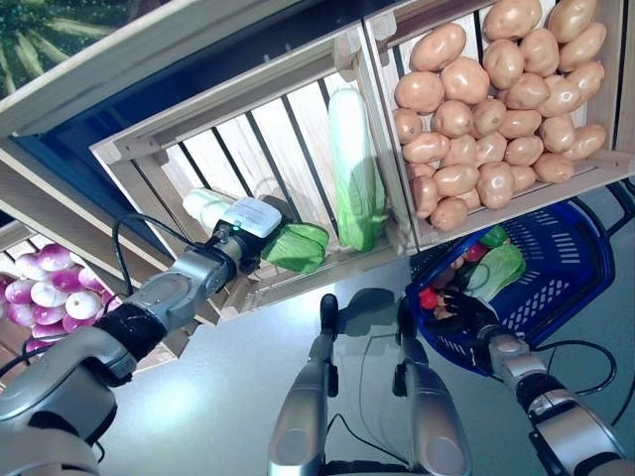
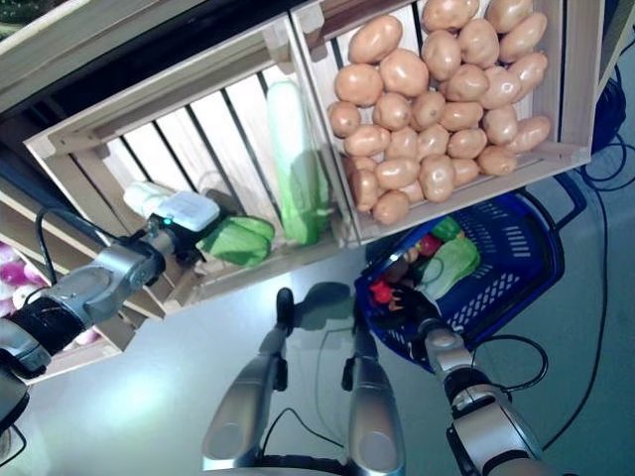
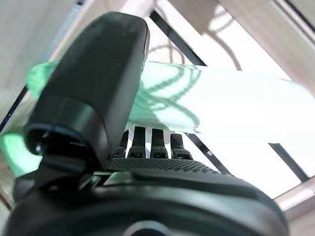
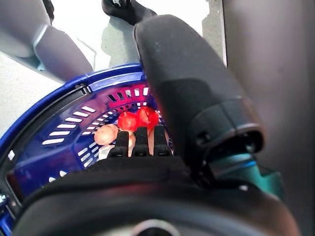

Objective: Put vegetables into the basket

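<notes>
A napa cabbage with a white stem and green leaves lies low in a slatted wooden crate. My left hand is on it, thumb over the pale leaves and fingers spread open. A second long cabbage leans against the crate's right wall. The blue basket hangs at the lower right, holding a leafy green and small red vegetables. My right hand is open inside it, above the red vegetables.
A neighbouring crate is full of potatoes. Purple-and-white round vegetables fill a bin at the far left. The shelf's wooden edge runs between crates and basket, with grey floor below.
</notes>
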Tool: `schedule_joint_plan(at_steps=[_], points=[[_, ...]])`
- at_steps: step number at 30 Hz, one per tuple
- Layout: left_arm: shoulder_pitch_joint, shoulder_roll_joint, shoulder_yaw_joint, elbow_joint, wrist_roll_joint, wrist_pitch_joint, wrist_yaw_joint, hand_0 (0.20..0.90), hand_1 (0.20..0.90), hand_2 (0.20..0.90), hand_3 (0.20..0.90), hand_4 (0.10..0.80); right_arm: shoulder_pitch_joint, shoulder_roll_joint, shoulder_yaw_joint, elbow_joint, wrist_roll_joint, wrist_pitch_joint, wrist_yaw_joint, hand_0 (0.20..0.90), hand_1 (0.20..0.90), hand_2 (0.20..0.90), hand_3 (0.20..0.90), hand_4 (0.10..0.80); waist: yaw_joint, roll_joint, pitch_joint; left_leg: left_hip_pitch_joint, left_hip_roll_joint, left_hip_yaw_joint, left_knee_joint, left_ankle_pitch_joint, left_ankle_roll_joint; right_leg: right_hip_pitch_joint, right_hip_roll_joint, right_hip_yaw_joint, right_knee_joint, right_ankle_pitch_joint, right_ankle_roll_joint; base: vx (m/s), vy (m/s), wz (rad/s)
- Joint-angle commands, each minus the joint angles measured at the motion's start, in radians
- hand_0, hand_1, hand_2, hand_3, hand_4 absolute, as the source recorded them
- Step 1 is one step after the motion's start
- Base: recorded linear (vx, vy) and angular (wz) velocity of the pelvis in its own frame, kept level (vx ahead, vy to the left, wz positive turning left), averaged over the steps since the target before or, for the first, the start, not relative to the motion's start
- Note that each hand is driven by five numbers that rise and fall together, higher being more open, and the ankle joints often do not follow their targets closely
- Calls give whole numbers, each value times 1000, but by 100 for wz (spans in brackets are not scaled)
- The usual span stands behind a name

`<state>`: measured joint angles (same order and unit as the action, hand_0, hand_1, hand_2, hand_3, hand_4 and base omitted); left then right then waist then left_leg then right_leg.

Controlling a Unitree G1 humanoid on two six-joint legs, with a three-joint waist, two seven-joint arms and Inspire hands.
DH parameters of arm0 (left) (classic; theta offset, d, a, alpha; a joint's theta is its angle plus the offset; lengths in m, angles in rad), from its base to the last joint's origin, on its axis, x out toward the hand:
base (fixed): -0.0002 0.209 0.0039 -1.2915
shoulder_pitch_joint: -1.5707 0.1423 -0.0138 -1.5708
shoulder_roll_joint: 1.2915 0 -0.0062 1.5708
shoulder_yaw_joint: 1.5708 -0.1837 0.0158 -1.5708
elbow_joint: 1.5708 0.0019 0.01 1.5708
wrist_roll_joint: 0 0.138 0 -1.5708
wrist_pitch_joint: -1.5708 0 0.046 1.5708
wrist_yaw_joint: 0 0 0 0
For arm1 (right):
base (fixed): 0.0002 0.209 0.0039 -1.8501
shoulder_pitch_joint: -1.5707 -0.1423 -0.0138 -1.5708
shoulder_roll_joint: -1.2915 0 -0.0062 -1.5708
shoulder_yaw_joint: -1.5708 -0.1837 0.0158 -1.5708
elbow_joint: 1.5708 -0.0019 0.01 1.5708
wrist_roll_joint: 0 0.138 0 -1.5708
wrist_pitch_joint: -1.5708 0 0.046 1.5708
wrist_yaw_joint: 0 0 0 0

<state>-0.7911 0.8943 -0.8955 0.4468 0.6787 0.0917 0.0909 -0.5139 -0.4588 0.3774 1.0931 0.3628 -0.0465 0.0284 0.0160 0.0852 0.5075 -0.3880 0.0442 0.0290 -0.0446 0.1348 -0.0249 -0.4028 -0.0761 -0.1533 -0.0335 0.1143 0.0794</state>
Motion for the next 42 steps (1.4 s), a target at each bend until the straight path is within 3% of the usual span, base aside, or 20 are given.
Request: schedule_joint_plan(at_steps=[1,2,4,10,15,21,22,23,32,42], points=[[-67,2,79,53,80,73,215,900,900,900,900,800,-19,-10,34,-32,53,-8,-17,900,900,900,900,800,-7,-36,12,-123,-23,-16,68,3,-41,-89,-42,-4,150,-20,20,-19,-36,-3],[-57,-24,92,109,102,77,320,900,900,900,900,800,-31,-11,37,-37,62,-9,-18,900,900,900,900,800,-7,-44,13,-135,-21,-16,69,6,-42,-103,-40,-3,153,-19,21,-21,-38,-2],[-52,-48,102,152,105,76,379,900,900,900,900,800,-39,-9,40,-42,72,-9,-23,900,900,900,900,800,-7,-49,13,-147,-20,-16,71,9,-43,-115,-39,-3,160,-20,21,-19,-41,1],[-12,-202,174,404,67,46,677,900,900,900,900,800,-52,9,53,-89,89,-7,-53,900,900,900,900,800,-15,-84,13,-205,-18,-24,90,20,-49,-176,-28,5,192,-21,22,-9,-34,1],[-5,-298,203,531,29,54,790,900,900,900,900,800,-48,20,71,-141,68,16,-71,900,900,900,900,800,-31,-100,13,-244,-14,-28,108,21,-56,-218,-20,12,211,-21,21,-1,0,-1],[-31,-342,232,607,-14,52,877,900,900,900,900,800,-47,27,85,-154,76,23,-82,900,900,900,900,800,-49,-121,13,-286,-10,-29,126,23,-61,-261,-9,22,228,-21,16,2,3,-1],[-35,-344,237,614,-19,48,884,526,526,526,526,551,-48,27,86,-152,73,21,-79,900,900,900,900,800,-51,-124,13,-288,-9,-29,127,24,-62,-264,-7,24,229,-21,16,3,8,-6],[-43,-347,241,628,-24,41,898,300,300,300,300,400,-49,29,91,-151,74,18,-81,900,900,900,900,800,-54,-127,13,-291,-7,-29,126,25,-63,-269,-5,26,230,-21,15,3,2,-7],[-91,-341,278,671,-98,13,941,300,300,300,300,400,-57,39,105,-146,72,3,-87,900,900,900,900,800,-63,-139,13,-287,-9,-31,130,23,-66,-269,4,29,235,-23,11,0,-2,-2],[-46,-321,351,653,-133,-67,992,300,300,300,300,400,-33,60,102,-159,74,-29,-94,900,900,900,900,800,-51,-144,11,-148,-12,-32,116,-2,-61,-141,-3,15,213,-39,7,-4,-6,-1]])
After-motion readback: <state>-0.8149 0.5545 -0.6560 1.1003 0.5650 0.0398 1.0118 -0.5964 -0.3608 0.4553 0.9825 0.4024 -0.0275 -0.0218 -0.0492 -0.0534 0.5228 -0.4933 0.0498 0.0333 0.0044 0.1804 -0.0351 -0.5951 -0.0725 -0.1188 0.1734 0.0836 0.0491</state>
